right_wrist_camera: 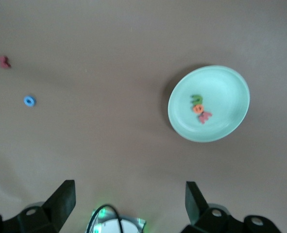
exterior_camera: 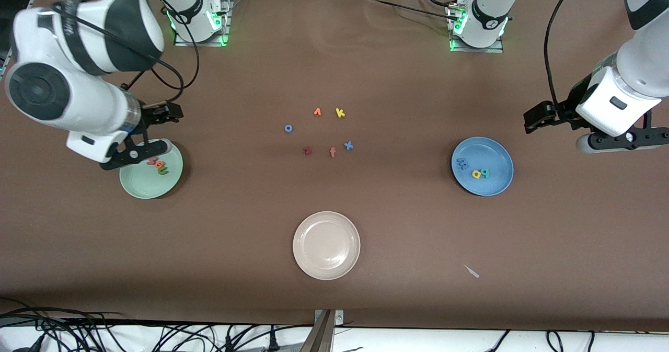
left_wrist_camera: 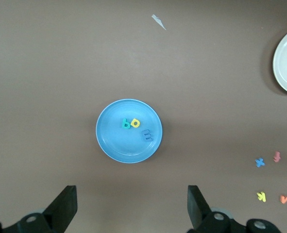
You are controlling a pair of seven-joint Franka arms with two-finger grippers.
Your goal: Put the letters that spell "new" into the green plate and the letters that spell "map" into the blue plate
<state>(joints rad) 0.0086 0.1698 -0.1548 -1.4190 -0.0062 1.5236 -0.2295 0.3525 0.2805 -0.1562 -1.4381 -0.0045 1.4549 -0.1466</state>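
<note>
- The left gripper (left_wrist_camera: 131,206) hangs wide open and empty, up in the air at the left arm's end of the table, near the blue plate (exterior_camera: 496,153).
- The right gripper (right_wrist_camera: 128,204) is also spread wide and empty, over the table just beside the green plate (exterior_camera: 143,187).
- The green plate holds three letters: green n (right_wrist_camera: 197,99), orange e (right_wrist_camera: 198,108), red w (right_wrist_camera: 205,116).
- The blue plate holds three letters: blue m (left_wrist_camera: 147,135), yellow a (left_wrist_camera: 135,123), teal p (left_wrist_camera: 126,124).
- Six loose letters (exterior_camera: 340,113) lie mid-table between the plates.
- One white plate (exterior_camera: 313,260) sits nearer the front camera.
</note>
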